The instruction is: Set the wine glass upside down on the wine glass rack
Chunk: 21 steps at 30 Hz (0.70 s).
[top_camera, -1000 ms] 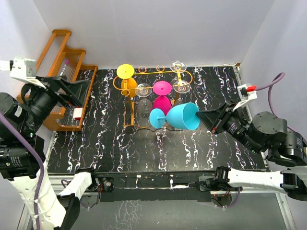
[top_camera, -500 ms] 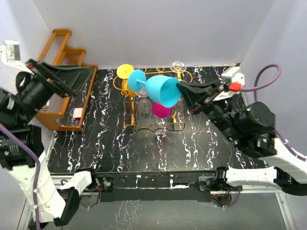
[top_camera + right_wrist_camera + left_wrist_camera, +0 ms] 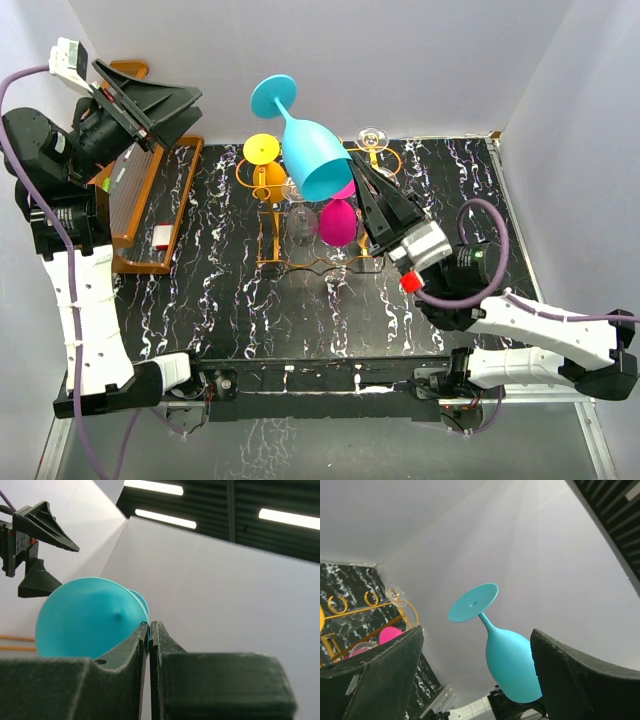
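Wine glass [image 3: 310, 150], rim pinched by right gripper [image 3: 354, 172], needs straightening above the wine glass rack [image 3: 268, 235]; left gripper [image 3: 165, 105] gapes upper left

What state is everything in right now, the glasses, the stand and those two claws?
blue wine glass: foot up, tilted, held by its rim in the air.
right end effector: shut on the blue wine glass.
left end effector: open, empty.
wine glass rack: upright, holding upturned glasses.
pink glass: upside down on the rack.

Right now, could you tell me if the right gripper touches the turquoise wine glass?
Touching: right wrist view shows the right gripper pinching the wine glass rim.
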Available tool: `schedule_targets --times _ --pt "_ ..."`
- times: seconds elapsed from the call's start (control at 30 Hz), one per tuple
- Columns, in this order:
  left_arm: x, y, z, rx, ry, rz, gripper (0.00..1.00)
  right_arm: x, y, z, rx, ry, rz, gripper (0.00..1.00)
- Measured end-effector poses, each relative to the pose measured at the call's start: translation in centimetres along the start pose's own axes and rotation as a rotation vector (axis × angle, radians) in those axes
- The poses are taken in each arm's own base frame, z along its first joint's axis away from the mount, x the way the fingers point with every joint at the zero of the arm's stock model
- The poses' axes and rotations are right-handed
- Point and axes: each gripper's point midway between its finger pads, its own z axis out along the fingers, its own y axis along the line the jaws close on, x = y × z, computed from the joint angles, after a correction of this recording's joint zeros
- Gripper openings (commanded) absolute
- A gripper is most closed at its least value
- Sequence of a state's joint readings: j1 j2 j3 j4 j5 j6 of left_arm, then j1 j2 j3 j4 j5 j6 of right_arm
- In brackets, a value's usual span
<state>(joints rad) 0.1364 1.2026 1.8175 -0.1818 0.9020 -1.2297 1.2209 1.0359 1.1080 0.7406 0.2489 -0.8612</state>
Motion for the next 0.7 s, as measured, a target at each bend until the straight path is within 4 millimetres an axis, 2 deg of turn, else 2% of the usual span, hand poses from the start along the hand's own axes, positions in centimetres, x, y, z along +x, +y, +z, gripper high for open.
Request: schedule_targets --times 0.17,0.27,0.43,0.57,0.7 --pt "-0.9 -2.6 0.1 0.077 -0.02 0.0 0.77 -2.5 -0.5 0.4 0.021 -0.157 -0.222 0.08" --pt "-1.2 -3.3 0.2 0.1 -0.021 -0.008 0.75 -2.4 -0.1 0.9 0.033 -0.196 -0.355 0.08" --pt "-1.4 -3.2 0.5 0.114 -0.006 -0.028 0.75 1.0 1.4 2.3 0.018 -0.168 -0.558 0.08" --pt "-1.7 -2.6 1.0 0.11 0.005 -0.046 0.73 3.8 2.6 3.5 -0.005 -0.135 -0.654 0.08" --pt "-1.5 -1.9 1.4 0.106 0.016 -0.064 0.71 5.1 2.8 4.2 0.004 -0.124 -0.689 0.08"
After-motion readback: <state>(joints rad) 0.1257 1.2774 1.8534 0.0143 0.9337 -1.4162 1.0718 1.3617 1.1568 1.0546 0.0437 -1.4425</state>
